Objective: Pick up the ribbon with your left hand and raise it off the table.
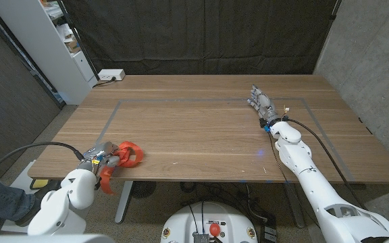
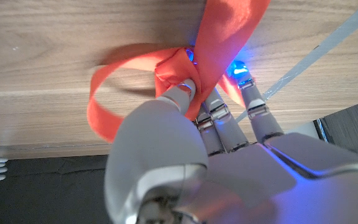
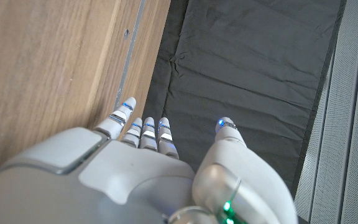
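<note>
We start from the orange-red fabric ribbon (image 1: 128, 155), a soft looped strip bunched near the front left edge of the wooden table (image 1: 201, 135), with one tail (image 1: 106, 181) hanging down past that edge. In the left wrist view the ribbon's knot (image 2: 174, 67) sits pinched between the thumb and the fingers (image 2: 219, 118) of our left hand (image 1: 98, 158), one loop curving out to the side over the wood and a broad band running away over the fingertips. So the ribbon already lies inside our grasp, at the fingertips, and its loose length trails both onto the table and over the edge.

We cannot tell whether the bunched part has cleared the wood or rests on it; it looks very low. We judge that the coming move is a plain upward lift, and it turns on the pinch holding at the knot while the limp loop and tail follow.

Our right hand (image 1: 262, 103) is well apart, far across the table, fingers extended and apart, holding nothing.
</note>
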